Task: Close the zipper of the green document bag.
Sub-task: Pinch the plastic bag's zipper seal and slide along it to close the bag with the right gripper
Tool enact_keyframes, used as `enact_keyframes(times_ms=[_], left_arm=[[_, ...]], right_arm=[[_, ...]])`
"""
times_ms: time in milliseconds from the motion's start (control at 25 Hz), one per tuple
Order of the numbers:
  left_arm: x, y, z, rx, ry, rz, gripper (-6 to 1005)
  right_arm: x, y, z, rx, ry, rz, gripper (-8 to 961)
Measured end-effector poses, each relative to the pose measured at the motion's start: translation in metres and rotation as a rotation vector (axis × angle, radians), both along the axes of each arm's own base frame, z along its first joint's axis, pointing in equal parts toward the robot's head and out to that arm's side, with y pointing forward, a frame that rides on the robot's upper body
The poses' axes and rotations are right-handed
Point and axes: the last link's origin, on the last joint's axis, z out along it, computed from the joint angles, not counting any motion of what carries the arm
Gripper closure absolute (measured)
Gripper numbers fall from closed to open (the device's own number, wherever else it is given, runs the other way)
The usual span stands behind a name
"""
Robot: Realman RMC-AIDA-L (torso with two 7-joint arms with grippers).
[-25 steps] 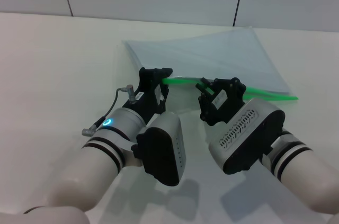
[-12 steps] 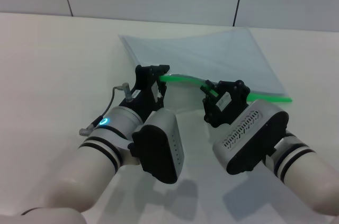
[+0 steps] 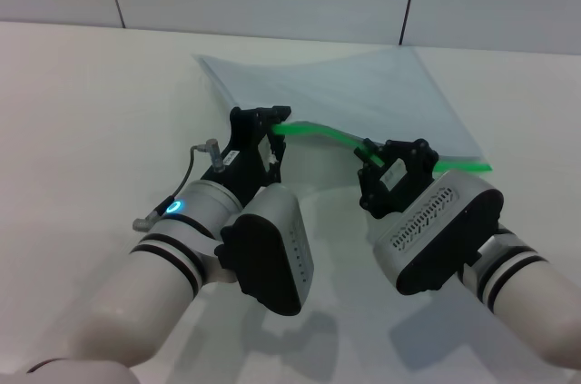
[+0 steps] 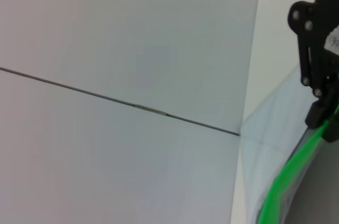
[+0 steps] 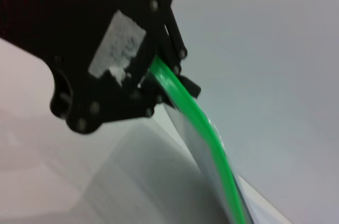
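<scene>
Zipper [image 3: 318,133] is the landmark here: a bright green strip along the near edge of the green document bag [image 3: 345,93], which lies partly on the white table [image 3: 82,112] near the back wall. The left gripper [image 3: 270,134] is clamped on the zipper's left end, lifting it a little off the table. The right gripper [image 3: 386,159] pinches the same strip farther to the right, near its middle.

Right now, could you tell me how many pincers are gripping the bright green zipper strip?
2. The left pincer holds the bright green zipper strip at its left end; the right pincer clamps it further along, toward the right.
</scene>
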Motion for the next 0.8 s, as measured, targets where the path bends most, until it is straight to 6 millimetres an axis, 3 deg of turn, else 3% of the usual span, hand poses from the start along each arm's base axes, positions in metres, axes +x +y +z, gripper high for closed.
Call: enact_keyframes(times_ms=[800], left_arm=[[0.004,-0.006,0.003,-0.009,-0.02,-0.04,944]], right_arm=[[0.016,0.005,0.006,0.029,-0.015,-0.056,865]])
